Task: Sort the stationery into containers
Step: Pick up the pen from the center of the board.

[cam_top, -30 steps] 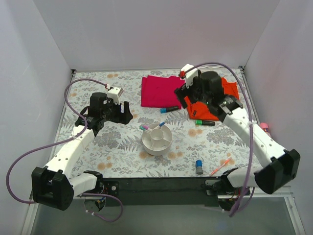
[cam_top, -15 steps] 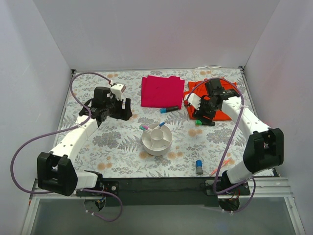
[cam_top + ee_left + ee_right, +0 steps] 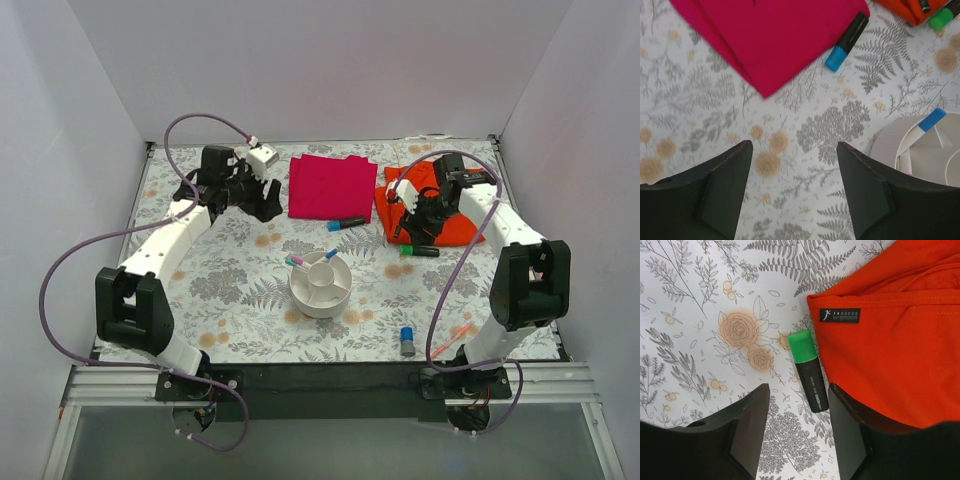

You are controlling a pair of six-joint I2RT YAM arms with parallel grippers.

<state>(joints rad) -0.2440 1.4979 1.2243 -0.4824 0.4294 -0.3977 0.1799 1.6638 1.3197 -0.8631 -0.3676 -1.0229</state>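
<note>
- Since half a second ago the left arm has swung toward the far side of the table, and its left gripper now sits just beside the magenta cloth. The right arm has tucked in closer to the orange cloth.
- Floral table underneath it all.
- Left gripper: jaws wide apart, nothing between them but bare tabletop in the wrist view.
- Right gripper: jaws apart as well. The green-capped marker lies in the gap between them, right against the orange cloth's edge.
- White organizer mid-table, well apart from both grippers. A pink-capped marker and a blue-capped marker lean inside it.
- Another marker with a blue cap lies on the table, touching the magenta cloth's near corner.
- Grey-blue cylinder lies near the front edge, alone.
</note>
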